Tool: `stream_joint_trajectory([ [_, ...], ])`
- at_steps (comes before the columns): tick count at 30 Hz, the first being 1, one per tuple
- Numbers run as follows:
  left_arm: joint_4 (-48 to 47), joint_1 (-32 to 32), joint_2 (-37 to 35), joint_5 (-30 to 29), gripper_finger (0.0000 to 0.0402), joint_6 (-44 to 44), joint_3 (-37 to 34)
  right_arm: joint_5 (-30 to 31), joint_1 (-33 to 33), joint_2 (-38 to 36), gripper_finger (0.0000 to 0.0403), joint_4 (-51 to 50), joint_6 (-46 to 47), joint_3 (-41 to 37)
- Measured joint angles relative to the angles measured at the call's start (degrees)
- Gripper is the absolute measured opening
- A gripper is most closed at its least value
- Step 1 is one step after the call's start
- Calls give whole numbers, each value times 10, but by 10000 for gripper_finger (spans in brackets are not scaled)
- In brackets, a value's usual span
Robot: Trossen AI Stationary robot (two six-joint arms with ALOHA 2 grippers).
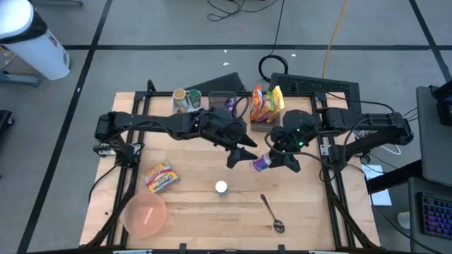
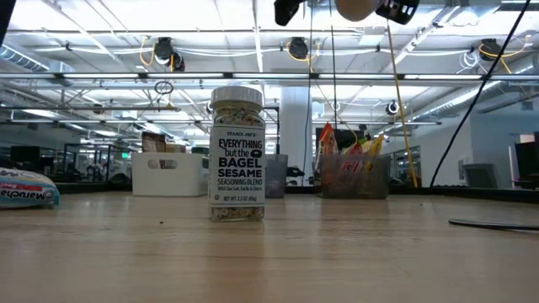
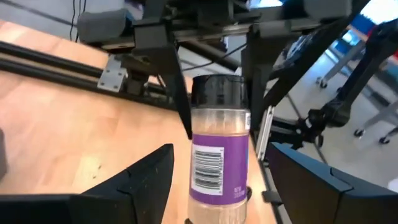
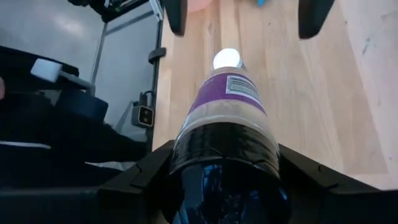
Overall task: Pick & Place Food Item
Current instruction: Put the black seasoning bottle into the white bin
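- The purple-labelled spice jar (image 1: 262,164) hangs above mid-tabletop (image 1: 198,212), clamped at its dark cap by the right gripper (image 4: 227,168).
- Its long axis points toward the left gripper (image 3: 214,180), whose jaws straddle it wide apart, apparently not touching.
- Only the low view reads the bagel seasoning jar (image 2: 237,154).

The purple-label spice jar (image 3: 219,149) has its bottom cut off in the left wrist view, and its label text is too blurry to read there. Right wrist view gives its purple label and its black cap (image 4: 225,167), partly chopped by the edge. Behind the bagel seasoning jar (image 2: 237,153), the snack packets (image 2: 347,151) are too small to identify.
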Motion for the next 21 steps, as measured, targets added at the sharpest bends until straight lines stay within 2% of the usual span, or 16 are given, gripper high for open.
stream_joint_trajectory([
  [3, -29, 0, 5, 0, 269, 15, 17, 0, -9, 0, 202, 3, -1, 0],
  [21, -43, 4, 13, 1, 269, 24, 28, -15, -49, 2, 202, 82, -17, 0],
])
